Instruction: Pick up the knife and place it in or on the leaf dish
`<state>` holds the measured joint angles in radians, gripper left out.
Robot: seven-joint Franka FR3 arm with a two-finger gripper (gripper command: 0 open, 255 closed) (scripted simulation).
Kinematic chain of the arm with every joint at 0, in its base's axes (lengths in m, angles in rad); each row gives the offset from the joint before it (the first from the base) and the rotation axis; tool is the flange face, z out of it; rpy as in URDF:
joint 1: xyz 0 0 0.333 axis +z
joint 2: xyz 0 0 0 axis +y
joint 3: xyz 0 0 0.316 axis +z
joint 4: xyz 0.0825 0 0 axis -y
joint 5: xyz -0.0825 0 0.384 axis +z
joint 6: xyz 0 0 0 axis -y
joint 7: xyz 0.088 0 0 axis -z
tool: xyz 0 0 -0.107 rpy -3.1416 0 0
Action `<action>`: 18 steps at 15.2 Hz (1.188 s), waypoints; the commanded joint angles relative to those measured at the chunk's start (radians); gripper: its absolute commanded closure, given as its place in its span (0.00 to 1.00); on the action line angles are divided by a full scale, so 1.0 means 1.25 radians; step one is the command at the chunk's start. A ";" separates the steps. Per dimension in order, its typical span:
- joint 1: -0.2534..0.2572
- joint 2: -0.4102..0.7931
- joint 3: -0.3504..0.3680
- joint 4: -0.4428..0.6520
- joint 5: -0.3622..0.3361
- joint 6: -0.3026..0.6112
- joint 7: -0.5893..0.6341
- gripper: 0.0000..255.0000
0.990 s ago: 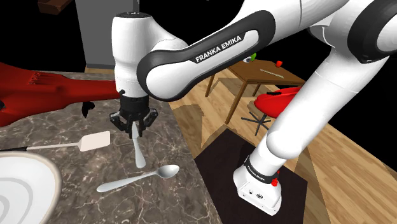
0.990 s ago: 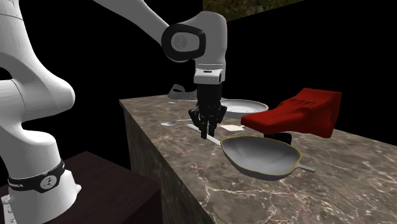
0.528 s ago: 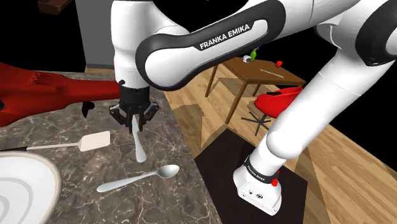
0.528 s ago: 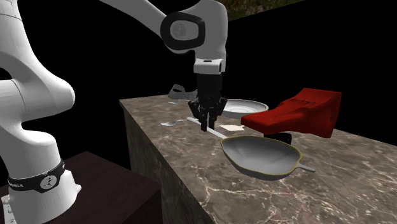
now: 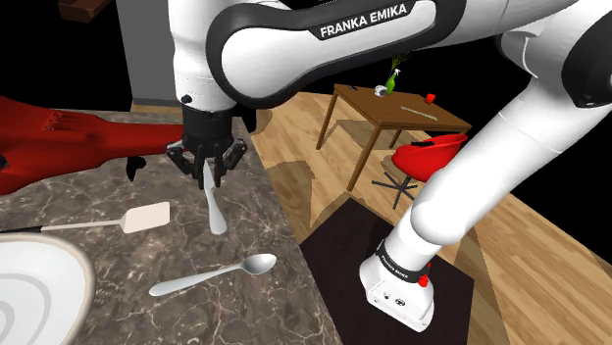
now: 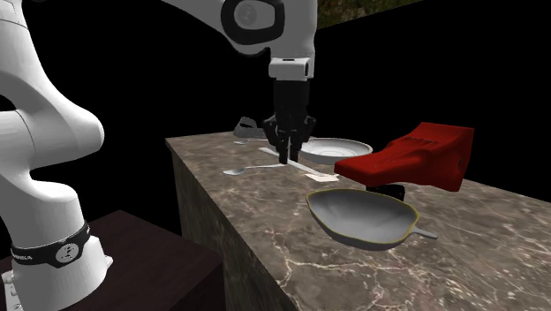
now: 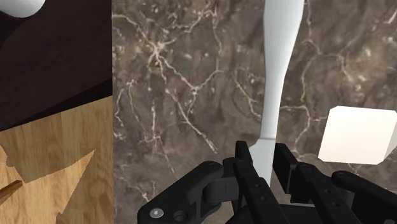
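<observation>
My gripper (image 5: 209, 179) is shut on the blade of a plain white knife (image 5: 216, 211), which hangs down from it just above the marble counter (image 5: 245, 211). In the wrist view the knife (image 7: 277, 76) runs straight out from between the fingers (image 7: 243, 160). In the second exterior view the gripper (image 6: 284, 159) holds the knife (image 6: 298, 165) beyond the leaf dish (image 6: 362, 216). That dish is a grey, pointed bowl with a yellowish rim, lying near the counter's front edge.
A white spoon (image 5: 211, 274) and a white spatula (image 5: 137, 218) lie on the counter near the knife. A round white plate (image 5: 29, 294) sits at the shoulder view's lower left. A big red object (image 6: 415, 159) stands behind the leaf dish. The counter edge drops to a wooden floor (image 5: 314, 186).
The gripper has risen with the knife in it. The knife has come off the counter.
</observation>
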<state>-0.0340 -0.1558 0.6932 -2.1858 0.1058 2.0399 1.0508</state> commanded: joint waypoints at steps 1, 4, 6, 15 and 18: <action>0.000 -0.008 -0.003 0.014 0.004 -0.021 -0.004 1.00; 0.000 -0.020 -0.008 0.037 0.010 -0.054 -0.009 1.00; 0.000 -0.026 -0.011 0.053 0.012 -0.076 -0.012 1.00; -0.050 0.071 -0.050 0.178 -0.058 -0.123 -0.066 1.00; -0.069 0.131 -0.066 0.241 -0.096 -0.137 -0.087 1.00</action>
<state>-0.1118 -0.0183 0.6175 -1.9132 0.0029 1.8756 0.9524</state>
